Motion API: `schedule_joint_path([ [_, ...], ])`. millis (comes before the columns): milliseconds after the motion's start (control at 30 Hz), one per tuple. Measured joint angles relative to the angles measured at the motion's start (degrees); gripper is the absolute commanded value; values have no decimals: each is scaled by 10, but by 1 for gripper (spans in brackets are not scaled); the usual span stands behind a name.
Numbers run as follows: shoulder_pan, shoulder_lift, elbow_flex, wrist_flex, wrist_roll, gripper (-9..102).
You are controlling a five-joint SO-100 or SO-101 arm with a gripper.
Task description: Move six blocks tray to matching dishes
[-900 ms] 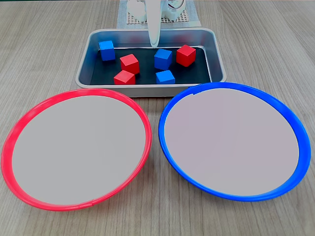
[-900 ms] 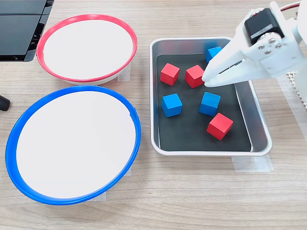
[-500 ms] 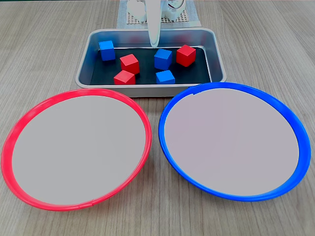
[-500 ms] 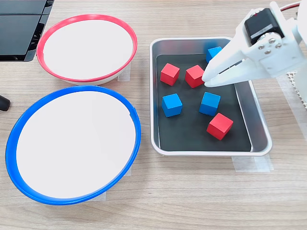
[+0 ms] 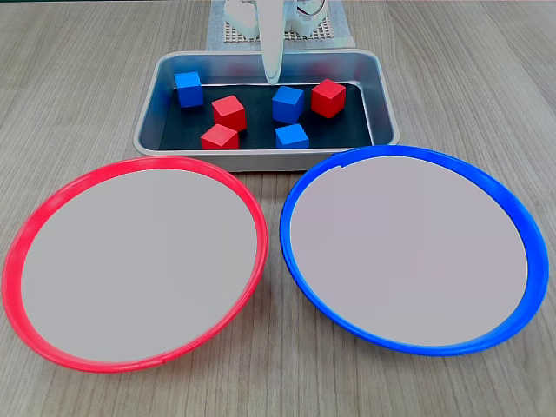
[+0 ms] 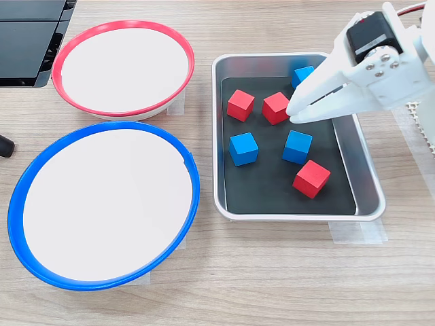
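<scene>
**Fingertips hang over the tray, a red cube just beside them**

Your white two-finger gripper (image 6: pixel 293 113) hovers above the rectangular silver metal tray (image 6: pixel 367 178) with the dark floor. Its fingers are drawn together to a near point and hold nothing. All six small matte cubes lie in the tray, and both dishes are bare: the round red-rimmed dish (image 6: pixel 178 47) and the round blue-rimmed dish (image 6: pixel 192 178), both with pale centres.

The relation to watch: in this fixed view the tips sit at the right edge of one red cube (image 6: pixel 275 107), with a blue cube (image 6: pixel 298 146) just below them. In the other fixed view the gripper (image 5: pixel 273 78) hangs just above that blue cube (image 5: pixel 287 103). Height over the floor is hard to judge. You would probably need to spread the fingers before descending, and centre on one cube; the cubes sit at varied angles, so match the wrist to its faces.
</scene>
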Motion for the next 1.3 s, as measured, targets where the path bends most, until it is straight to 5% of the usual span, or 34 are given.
schedule_joint_path([
  [433,-5,-5,-10,37,-27,0],
  [567,71,-143,-121,129,-154,0],
  [800,247,-487,-340,168,-418,0],
  [967,329,-599,-408,169,-585,15],
  [1300,316,-685,-396,72,-647,16],
])
